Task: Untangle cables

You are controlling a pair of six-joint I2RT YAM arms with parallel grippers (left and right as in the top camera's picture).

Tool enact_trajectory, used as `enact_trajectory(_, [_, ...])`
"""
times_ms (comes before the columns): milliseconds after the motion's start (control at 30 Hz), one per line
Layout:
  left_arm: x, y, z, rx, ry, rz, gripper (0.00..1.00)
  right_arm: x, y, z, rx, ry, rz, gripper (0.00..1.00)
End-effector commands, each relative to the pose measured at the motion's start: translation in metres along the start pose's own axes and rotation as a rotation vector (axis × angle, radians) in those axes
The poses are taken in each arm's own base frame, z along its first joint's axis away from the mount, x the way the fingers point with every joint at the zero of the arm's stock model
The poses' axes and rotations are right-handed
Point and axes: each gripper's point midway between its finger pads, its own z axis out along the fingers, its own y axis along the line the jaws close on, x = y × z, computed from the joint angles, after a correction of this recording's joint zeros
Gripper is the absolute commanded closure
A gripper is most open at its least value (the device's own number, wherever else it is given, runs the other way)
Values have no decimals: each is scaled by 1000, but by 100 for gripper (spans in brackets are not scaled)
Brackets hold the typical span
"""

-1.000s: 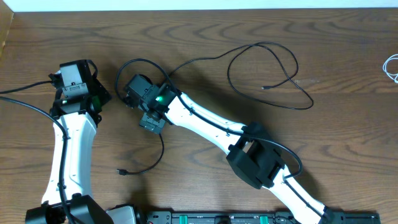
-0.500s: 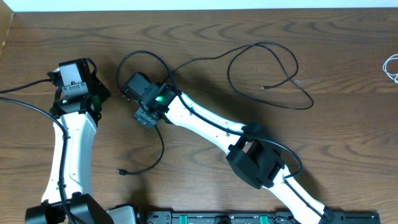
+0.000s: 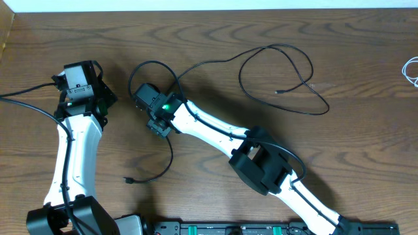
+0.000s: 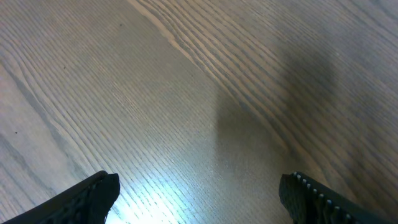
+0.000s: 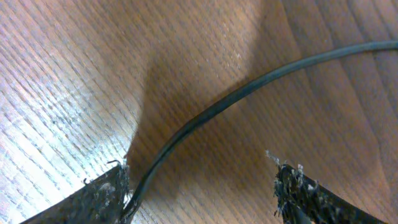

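Observation:
The long black cable (image 3: pixel 281 45) lies across the wooden table, with a loop at the upper right and one plug end (image 3: pixel 129 180) near the front. My right gripper (image 3: pixel 157 124) is open and low over it. In the right wrist view the black cable (image 5: pixel 211 107) runs between the fingers of the right gripper (image 5: pixel 202 180), close to the left fingertip (image 5: pixel 106 193). My left gripper (image 3: pixel 81 81) is open over bare wood, with nothing between its fingers in the left wrist view (image 4: pixel 199 186). The white cable (image 3: pixel 411 68) lies apart at the far right edge.
The table's back edge runs along the top of the overhead view. A black rail (image 3: pixel 261 228) sits along the front edge. Fixed black wires trail from both arms, one going off to the left (image 3: pixel 19 98).
My right gripper has shifted slightly over the black cable, and the small loop of the arm's own wire beside it has drawn in a little to the right. The left arm has barely moved.

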Motion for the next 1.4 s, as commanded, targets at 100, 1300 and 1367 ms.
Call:
enact_trajectory(100, [-10,3,-2,-18,-27,-17,13,25,-1,24,22,82,38,77])
enact_trajectory(1300, [-9,4,-2,-20,-23,-15,13,107,-231,-150,307,434,-228,99])
enact_trajectory(1367, [-9,4,-2,-20,-23,-15,13,116,-255,-157,336,490,-328,99])
